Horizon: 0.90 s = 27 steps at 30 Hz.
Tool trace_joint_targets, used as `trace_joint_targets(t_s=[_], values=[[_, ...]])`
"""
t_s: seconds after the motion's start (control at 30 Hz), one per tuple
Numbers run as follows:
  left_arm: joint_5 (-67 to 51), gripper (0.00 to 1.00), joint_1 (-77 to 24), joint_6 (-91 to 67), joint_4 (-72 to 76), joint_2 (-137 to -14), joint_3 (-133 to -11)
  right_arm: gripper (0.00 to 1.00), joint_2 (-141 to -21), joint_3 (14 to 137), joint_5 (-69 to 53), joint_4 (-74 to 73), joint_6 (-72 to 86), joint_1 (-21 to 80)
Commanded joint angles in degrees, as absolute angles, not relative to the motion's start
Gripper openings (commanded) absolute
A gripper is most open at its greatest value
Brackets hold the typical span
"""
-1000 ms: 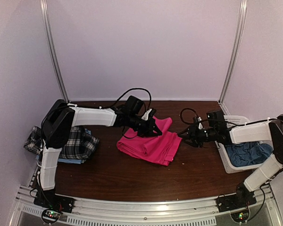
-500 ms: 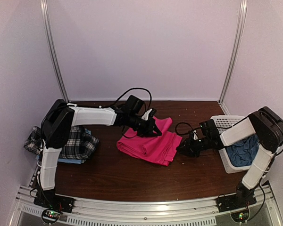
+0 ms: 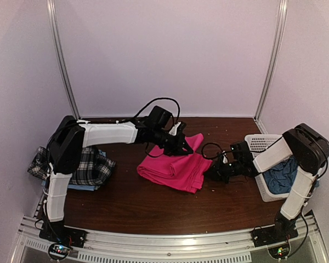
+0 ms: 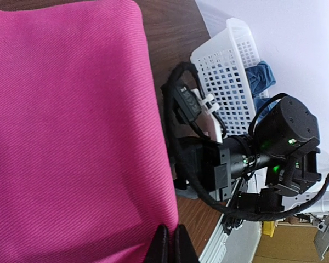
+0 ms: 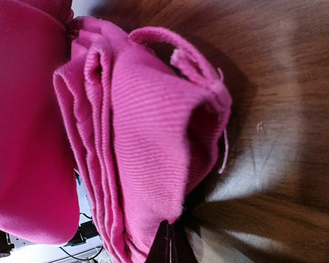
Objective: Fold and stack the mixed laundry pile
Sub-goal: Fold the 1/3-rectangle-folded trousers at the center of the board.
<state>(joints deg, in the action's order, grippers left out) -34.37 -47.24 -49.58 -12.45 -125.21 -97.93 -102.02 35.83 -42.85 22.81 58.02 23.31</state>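
At table centre, pinches far edge of folded trousers [image 3: 172,170] in closed left gripper [image 3: 183,148], a touch higher than a second ago. Closes right gripper [image 3: 208,176] on their 3 o'clock hem, having crept in from the basket [image 3: 261,143] side. Leaves plaid shirt [image 3: 94,166] at 9 o'clock.

Overhead overview, wrist close-ups, all sharing pink trousers [image 3: 172,169]
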Motion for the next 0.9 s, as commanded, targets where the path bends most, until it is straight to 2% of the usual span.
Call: trace_joint_targets(t_s=[0.0,0.27,0.5,0.67,0.73,0.87], values=[[-37.51,0.0,-50.09,-52.65,-7.9,-125.3,-101.02,0.0,-102.79,35.6,-42.97,27.41,59.43,23.77],[-38.72,0.0,-51.91,-55.31,-4.03,-127.65,-101.38,0.0,-103.27,35.81,-43.32,28.95,60.0,24.08],[-41.39,0.0,-52.21,-62.09,6.97,-131.74,-97.13,0.0,-102.29,34.98,-43.46,31.09,60.5,24.16],[-45.11,0.0,-51.82,-67.56,14.3,-135.74,-94.89,0.12,-97.92,34.73,-42.49,28.08,59.98,24.08],[-45.15,0.1,-51.56,-66.48,13.04,-135.88,-94.86,0.19,-95.55,36.16,-41.21,22.92,57.89,24.08],[-44.9,0.3,-51.01,-59.46,6.8,-133.95,-96.86,0.27,-90.34,40.94,-36.32,5.26,52.31,23.91]])
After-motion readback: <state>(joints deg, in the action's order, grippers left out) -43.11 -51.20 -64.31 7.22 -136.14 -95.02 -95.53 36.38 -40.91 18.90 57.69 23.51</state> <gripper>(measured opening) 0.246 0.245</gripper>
